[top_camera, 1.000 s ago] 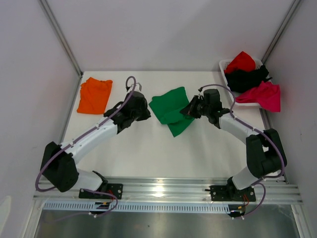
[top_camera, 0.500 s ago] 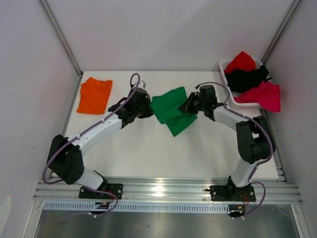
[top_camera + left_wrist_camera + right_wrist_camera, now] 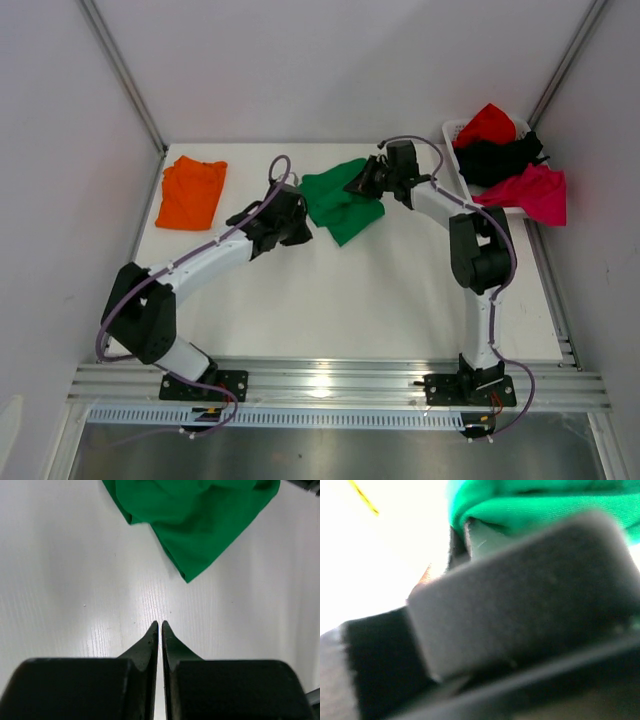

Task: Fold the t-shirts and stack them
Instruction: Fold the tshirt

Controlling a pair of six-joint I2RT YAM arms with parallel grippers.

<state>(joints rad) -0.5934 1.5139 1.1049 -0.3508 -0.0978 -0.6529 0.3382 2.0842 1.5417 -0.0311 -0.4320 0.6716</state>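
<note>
The right gripper [image 3: 362,183] is clamped on the middle of a crumpled green t-shirt [image 3: 338,205] toward the back of the desk [image 3: 330,290]. The left gripper [image 3: 160,626], fingers pressed together on nothing, sits just beside it. An orange t-shirt [image 3: 190,192] lies far left.

A bright green cloth t-shirt [image 3: 340,203] lies bunched and partly folded on the desk [image 3: 380,290], toward its far edge. An orange cloth t-shirt [image 3: 190,192] lies folded flat at far left. A red t-shirt [image 3: 487,124], black t-shirt [image 3: 500,157] and magenta t-shirt [image 3: 530,192] are heaped at far right.
</note>
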